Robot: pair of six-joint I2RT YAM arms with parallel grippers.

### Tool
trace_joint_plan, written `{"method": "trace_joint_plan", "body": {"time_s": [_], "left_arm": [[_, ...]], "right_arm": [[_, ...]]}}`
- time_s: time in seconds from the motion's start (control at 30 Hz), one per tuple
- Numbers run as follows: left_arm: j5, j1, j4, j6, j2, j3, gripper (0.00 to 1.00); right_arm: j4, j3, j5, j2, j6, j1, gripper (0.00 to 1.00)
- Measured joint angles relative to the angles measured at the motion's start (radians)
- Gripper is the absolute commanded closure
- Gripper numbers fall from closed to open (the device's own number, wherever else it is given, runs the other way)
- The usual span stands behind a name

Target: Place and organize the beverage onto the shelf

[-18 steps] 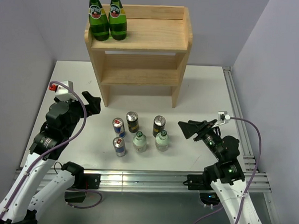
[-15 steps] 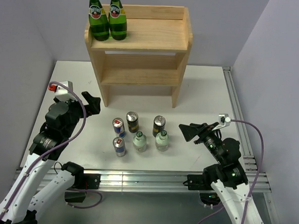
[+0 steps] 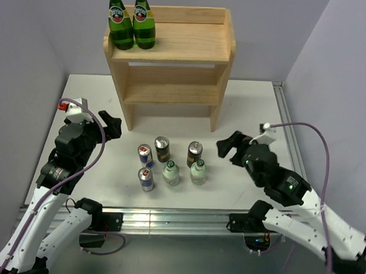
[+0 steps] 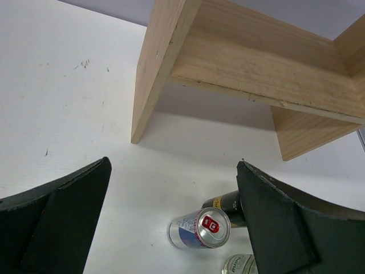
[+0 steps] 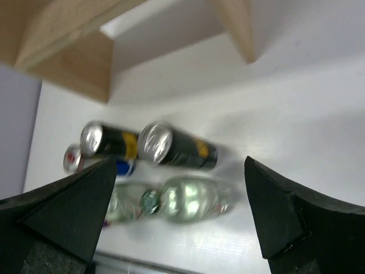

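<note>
— Where are the drinks relative to the pincers?
— All six stand on the white table [image 3: 257,110] at the centre of the overhead view, below the wooden shelf [image 3: 187,43]. The two black-and-yellow cans [image 3: 162,149] are in the upper row and the two green-capped bottles [image 3: 171,173] sit under them. The two blue-silver-red cans [image 3: 146,155] are at the left. The left gripper [image 3: 110,126] hangs upper left of the cluster, well apart. The right gripper [image 3: 230,147] is near its right side, touching nothing.
— Gripping anything?
— No. Both wrist views show the jaws spread wide with only table and drinks between them. The right one is blurred.
— And the arms?
— The left rises from the lower left, elbow bent, its gripper aimed toward the shelf's left leg. The right reaches in from the lower right, its gripper pointing left at the cans.
— The surroundings?
— Two large green glass bottles [image 3: 120,22] stand at the left of the shelf's top tier. Pale lilac walls [image 3: 29,45] close in the table, and an aluminium rail [image 3: 167,218] edges its lower side.
</note>
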Motion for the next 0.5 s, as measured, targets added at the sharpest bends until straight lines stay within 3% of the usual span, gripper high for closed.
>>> {"method": "trace_joint_plan", "body": {"time_s": [0.1,0.27,0.37,0.5], "left_arm": [[0.000,0.003,0.000,0.000,0.002,0.000,0.01],[-0.001,0.005,0.000,0.001,0.002,0.000,0.01],[0.000,0.005,0.000,0.002,0.002,-0.001,0.01],[0.004,0.006,0.000,0.004,0.002,-0.001,0.01]], "right_arm": [[-0.111,0.092,0.216,0.098,0.112,0.326,0.00],[-0.440,0.174,0.489,0.331,0.552,0.781,0.00],[-0.547,0.137,0.533,0.469,0.756,0.916,0.00],[-0.515,0.012,0.558,0.462,0.842,0.935,0.00]]}}
